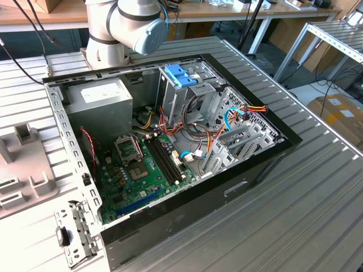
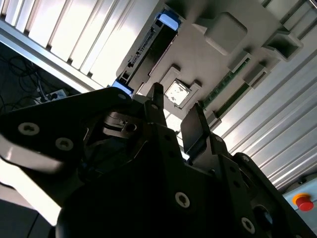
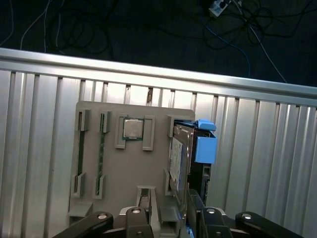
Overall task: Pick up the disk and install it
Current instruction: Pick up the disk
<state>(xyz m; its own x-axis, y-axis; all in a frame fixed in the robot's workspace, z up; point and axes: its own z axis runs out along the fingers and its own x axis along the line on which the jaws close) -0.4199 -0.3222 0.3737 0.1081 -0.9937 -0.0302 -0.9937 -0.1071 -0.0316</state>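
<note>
We are noting the gripper [image 3: 172, 199] hanging above the grey holder tray [image 3: 130, 173], jaws standing partly apart and gripping nothing. In the second wrist view, bare tray and table slats are showing between its fingers [image 2: 195, 124]. The disk [image 3: 177, 158] is standing on edge in a slot at one end of the tray, its label facing the tray's middle and its blue side rail [image 3: 205, 148] facing outward. It is sitting just beside the nearer finger, apart from it as far as we can tell. Raised slot walls [image 3: 170, 126] are hemming the disk in. A processor chip [image 3: 132, 128] is lying in the pocket next to the disk's slot, and memory sticks [image 3: 101, 153] are sitting in narrow slots at the tray's opposite end. The tray is resting on the slatted metal table [image 1: 295, 215]. Beside the tray, on the exterior view's right of it, an open computer case [image 1: 170, 218] is lying flat. It is holding a grey power-supply box [image 1: 102, 102], a motherboard [image 1: 142, 170] and a metal cage with blue clips [image 1: 180, 76], with loose cables [image 1: 195, 127] crowding the space next to that cage. A small metal bracket [image 1: 74, 235] is lying on the table near the tray.
</note>
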